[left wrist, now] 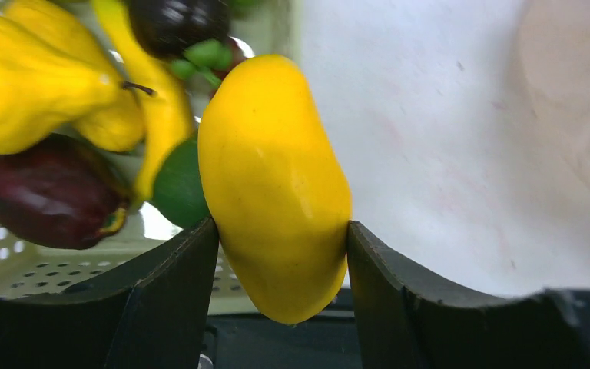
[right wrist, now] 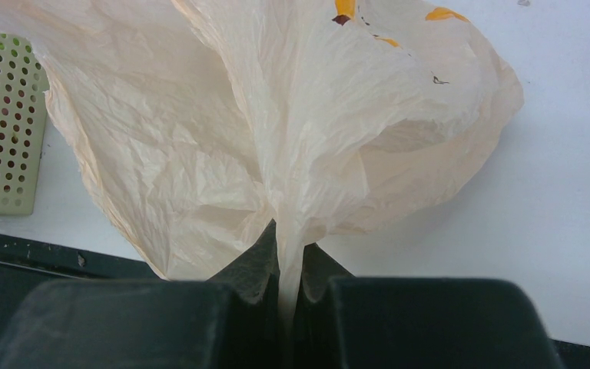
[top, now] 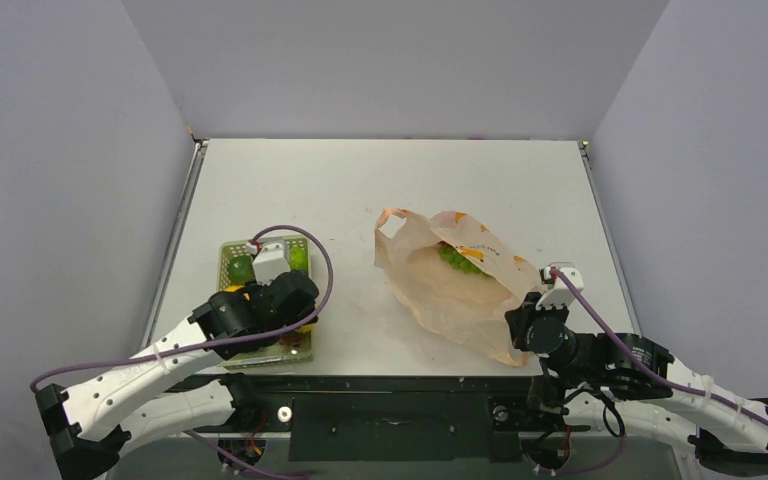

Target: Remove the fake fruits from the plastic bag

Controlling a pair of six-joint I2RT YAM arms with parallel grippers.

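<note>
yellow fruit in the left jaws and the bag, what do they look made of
Yellow fruit: probably moulded plastic, smooth and glossy, with an even colour and soft highlights on its skin. Plastic bag: thin translucent plastic film, peach-tinted, finely crinkled, bunching into folds where it is pinched.

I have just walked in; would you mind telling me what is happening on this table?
The two arms are moving fake fruits out of a plastic bag. The left gripper holds a yellow fruit between its fingers at the light green basket, where several fruits already lie. The right gripper is shut on the bag's near corner, and the bag lies on the table. A green fruit shows inside the bag.
</note>
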